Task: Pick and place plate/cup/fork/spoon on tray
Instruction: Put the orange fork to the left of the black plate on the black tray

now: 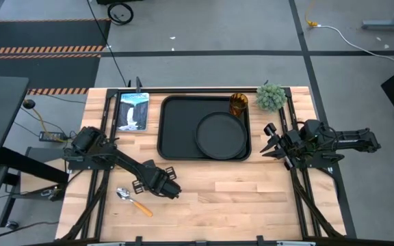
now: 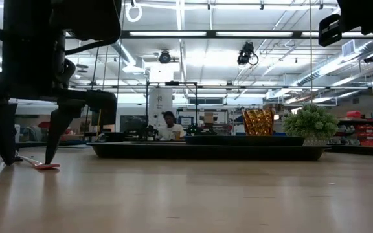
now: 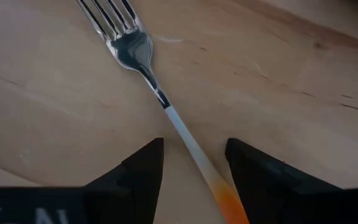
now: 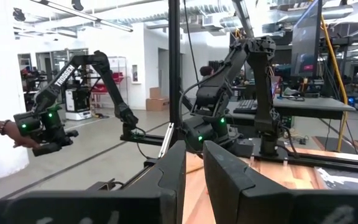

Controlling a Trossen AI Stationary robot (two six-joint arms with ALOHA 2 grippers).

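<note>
The fork [image 3: 148, 68], with silver tines and a thin orange-ended handle, lies flat on the wooden table. My left gripper [image 3: 194, 155] is open and low over it, one finger on each side of the handle, near its orange end. In the high view my left gripper [image 1: 169, 190] hides the fork. The spoon [image 1: 134, 201] lies on the table to its left. The round black plate [image 1: 219, 135] lies in the tray [image 1: 176, 126], and the amber cup [image 1: 238, 104] stands in the tray's far right corner. My right gripper [image 1: 265, 142] waits right of the tray, open by a narrow gap [image 4: 194, 162].
A small green plant [image 1: 271, 97] stands at the far right, beside the cup. A blue-white picture card [image 1: 133, 111] lies left of the tray. Bare wood lies between the tray and the near edge. A person's hand shows in the room beyond the table [image 4: 17, 140].
</note>
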